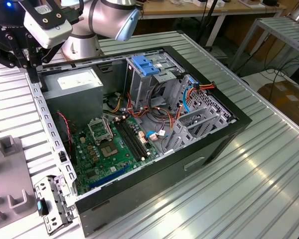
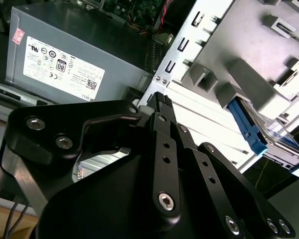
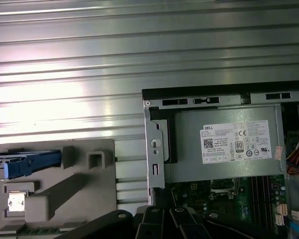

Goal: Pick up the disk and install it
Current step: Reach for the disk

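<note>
Blue-railed disk (image 3: 32, 159) seated in grey fixture (image 3: 79, 189) beside open case (image 1: 189, 164), gripper (image 2: 162, 102) over case rim near power supply (image 3: 224, 144), jaws shut on nothing.

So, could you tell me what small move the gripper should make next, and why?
Probably shift the gripper off the case rim toward the grey holder: it hangs by the power supply, while the disk lies apart in that holder, not yet picked up.

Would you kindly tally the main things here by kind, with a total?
Case: 1
Power supply: 1
Motherboard: 1
Blue latch: 1
Grey holder: 1
Disk: 1
Gripper: 1
Total: 7
</note>
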You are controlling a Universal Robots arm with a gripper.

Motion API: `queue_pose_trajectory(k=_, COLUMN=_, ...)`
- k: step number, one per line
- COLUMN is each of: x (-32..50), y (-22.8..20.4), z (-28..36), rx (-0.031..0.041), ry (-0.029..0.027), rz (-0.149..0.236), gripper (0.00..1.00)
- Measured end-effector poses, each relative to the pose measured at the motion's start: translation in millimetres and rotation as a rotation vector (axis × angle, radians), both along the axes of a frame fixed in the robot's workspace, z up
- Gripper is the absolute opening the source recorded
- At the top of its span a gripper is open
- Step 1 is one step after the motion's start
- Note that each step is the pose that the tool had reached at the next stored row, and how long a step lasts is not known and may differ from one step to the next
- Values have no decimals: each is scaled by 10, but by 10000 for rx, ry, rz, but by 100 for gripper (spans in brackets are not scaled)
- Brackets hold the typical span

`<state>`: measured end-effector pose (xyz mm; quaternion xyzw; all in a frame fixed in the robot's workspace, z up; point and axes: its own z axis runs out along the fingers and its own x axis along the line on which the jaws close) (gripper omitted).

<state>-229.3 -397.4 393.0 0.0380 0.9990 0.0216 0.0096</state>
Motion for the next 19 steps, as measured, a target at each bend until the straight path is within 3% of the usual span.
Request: queue_pose_trajectory(k=19, x=-87, y=31, z=0, rx=0, ry=0, rz=0, gripper=11)
